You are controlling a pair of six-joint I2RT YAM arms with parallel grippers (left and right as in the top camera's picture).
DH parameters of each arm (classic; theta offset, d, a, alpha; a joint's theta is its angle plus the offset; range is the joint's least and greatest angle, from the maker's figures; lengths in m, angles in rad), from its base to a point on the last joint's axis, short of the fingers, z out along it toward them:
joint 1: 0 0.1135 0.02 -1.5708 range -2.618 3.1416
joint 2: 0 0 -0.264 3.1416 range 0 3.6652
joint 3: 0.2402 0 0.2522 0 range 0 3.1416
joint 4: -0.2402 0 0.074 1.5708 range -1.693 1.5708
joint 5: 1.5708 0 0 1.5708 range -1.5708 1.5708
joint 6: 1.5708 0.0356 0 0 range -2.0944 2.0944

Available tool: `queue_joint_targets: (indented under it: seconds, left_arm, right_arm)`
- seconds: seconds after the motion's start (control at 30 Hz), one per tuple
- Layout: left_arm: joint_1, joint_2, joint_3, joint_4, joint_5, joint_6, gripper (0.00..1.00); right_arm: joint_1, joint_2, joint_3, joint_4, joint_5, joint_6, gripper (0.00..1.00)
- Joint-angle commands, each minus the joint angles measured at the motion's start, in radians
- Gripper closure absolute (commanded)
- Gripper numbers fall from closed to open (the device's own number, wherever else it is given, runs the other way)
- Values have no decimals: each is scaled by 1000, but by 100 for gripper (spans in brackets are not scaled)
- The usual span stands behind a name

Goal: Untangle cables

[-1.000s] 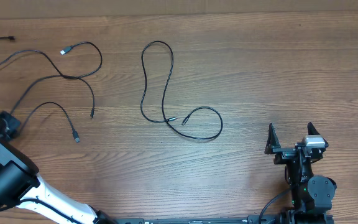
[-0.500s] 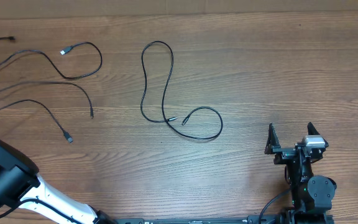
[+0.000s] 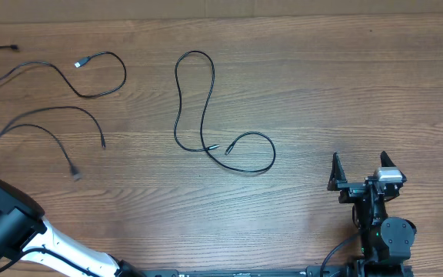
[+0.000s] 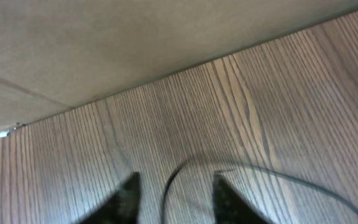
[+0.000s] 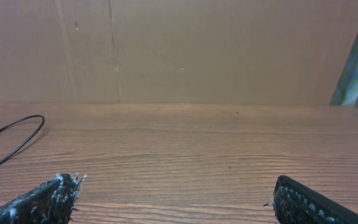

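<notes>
1. Tabletop [image 3: 321, 77]: we judge the step is drawing the left cable [image 3: 79, 108] clear of its neighbours, so we should lift straight off it without snagging.
2. Left pincer [image 4: 178, 202] stands partly open, that cable loose in its gap (only its wrist view shows this); right pincer [image 5: 179, 208] gapes wide, empty.
3. Looped cable [image 3: 194, 52] lies mid-tabletop; silvery plug [image 3: 78, 64] upper left, seen only overhead.

Soft, even light from above leaves faint shadows on the bench [image 3: 321, 92]; the left wrist view is blurred, the left tool [image 4: 174, 199] smeared.
</notes>
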Motion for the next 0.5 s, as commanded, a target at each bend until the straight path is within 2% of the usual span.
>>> queue_joint_targets:
  seconds: [0.0, 0.1, 0.23, 0.37, 0.47]
  left_arm:
    - [0, 13, 16, 0, -20, -6, 36]
    - [0, 13, 16, -13, -21, 18, 29]
    - [-2, 12, 16, -30, -8, 20, 28]
    - [-5, 12, 16, -42, 87, 20, 28]
    - [-16, 13, 16, -53, 212, 21, 26]
  right_arm:
    - [-1, -9, -10, 6, -2, 3, 0]
    - [-1, -9, -10, 6, -2, 3, 0]
    - [-1, -9, -10, 6, -2, 3, 0]
    - [-1, -9, -10, 6, -2, 3, 0]
    - [-1, -9, -10, 6, -2, 3, 0]
